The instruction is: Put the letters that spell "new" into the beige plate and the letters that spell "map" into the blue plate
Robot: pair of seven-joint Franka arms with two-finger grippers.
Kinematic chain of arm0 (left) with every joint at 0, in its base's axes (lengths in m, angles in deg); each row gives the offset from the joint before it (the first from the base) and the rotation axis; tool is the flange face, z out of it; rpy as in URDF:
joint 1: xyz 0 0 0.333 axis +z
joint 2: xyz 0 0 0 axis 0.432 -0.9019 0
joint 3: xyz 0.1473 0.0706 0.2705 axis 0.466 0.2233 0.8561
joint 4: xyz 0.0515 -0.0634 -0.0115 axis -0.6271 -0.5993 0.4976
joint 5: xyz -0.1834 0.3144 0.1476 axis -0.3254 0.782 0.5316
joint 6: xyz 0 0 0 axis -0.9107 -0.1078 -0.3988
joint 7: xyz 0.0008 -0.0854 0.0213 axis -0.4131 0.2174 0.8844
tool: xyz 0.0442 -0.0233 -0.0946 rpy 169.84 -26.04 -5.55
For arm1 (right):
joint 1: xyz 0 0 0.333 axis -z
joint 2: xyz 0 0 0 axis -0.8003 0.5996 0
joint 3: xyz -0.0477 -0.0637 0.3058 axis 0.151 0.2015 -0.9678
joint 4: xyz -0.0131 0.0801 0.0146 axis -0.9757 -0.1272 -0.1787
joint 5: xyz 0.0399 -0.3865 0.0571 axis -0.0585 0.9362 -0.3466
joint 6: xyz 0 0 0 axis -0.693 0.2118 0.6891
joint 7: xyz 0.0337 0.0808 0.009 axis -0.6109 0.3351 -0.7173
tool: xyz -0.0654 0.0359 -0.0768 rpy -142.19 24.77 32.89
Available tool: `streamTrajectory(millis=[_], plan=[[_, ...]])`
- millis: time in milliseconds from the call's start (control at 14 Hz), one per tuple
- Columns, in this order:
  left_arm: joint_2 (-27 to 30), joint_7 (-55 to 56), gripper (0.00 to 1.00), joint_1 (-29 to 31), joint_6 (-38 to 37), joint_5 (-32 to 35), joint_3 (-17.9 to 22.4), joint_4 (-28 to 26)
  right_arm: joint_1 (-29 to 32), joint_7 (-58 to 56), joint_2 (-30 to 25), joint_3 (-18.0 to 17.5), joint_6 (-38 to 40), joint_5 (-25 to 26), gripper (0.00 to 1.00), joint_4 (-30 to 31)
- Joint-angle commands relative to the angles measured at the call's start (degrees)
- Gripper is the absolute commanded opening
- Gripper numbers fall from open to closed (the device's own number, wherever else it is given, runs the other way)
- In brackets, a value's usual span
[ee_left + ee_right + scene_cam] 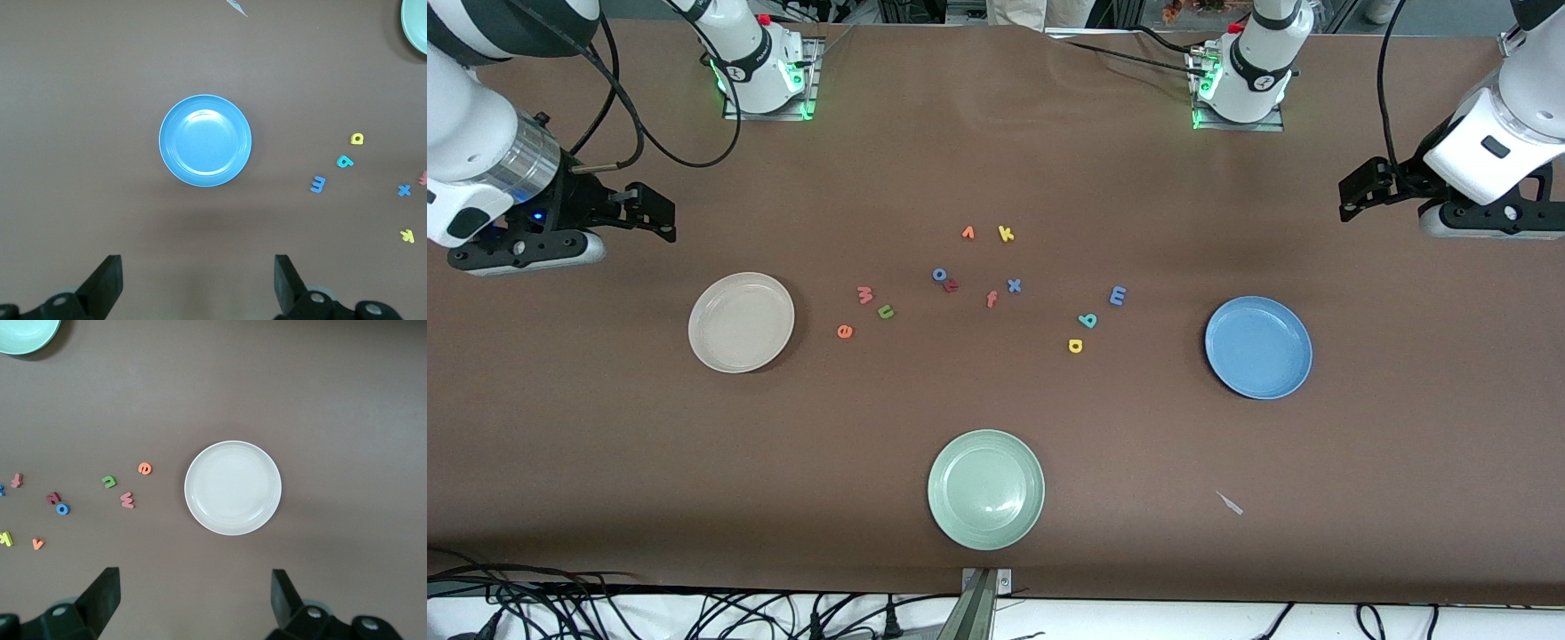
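The beige plate (741,322) (233,487) lies bare toward the right arm's end. Beside it are the orange e (845,332) (145,469), green n (886,311) (109,481) and pinkish w (865,294) (127,499). The blue plate (1258,347) (205,140) lies bare toward the left arm's end, with the blue m (1118,296) (319,184), teal p (1088,320) (344,161) and yellow a (1075,346) (357,139) beside it. My right gripper (654,213) (193,581) and left gripper (1356,191) (198,267) hang open and hold nothing, each over bare table at its own end.
A pale green plate (985,489) sits nearest the front camera. Between the two letter groups lie an orange v (967,233), yellow k (1006,234), blue o (940,274), dark red letter (951,285), orange f (991,299) and blue x (1014,285). A paper scrap (1230,503) lies near the front edge.
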Motion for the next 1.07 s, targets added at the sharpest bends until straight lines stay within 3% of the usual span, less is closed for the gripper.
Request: streamTrajectory(millis=[0, 997], plan=[[-0.3, -0.9, 1.00, 0.3, -1.2, 0.9, -0.2, 1.3, 0.6, -0.3, -0.6, -0.7, 0.1, 0.7, 1.00, 0.0], [-0.4, -0.8, 1.00, 0.3, -1.3, 0.8, -0.2, 1.3, 0.6, -0.3, -0.5, -0.8, -0.1, 1.2, 1.00, 0.2]])
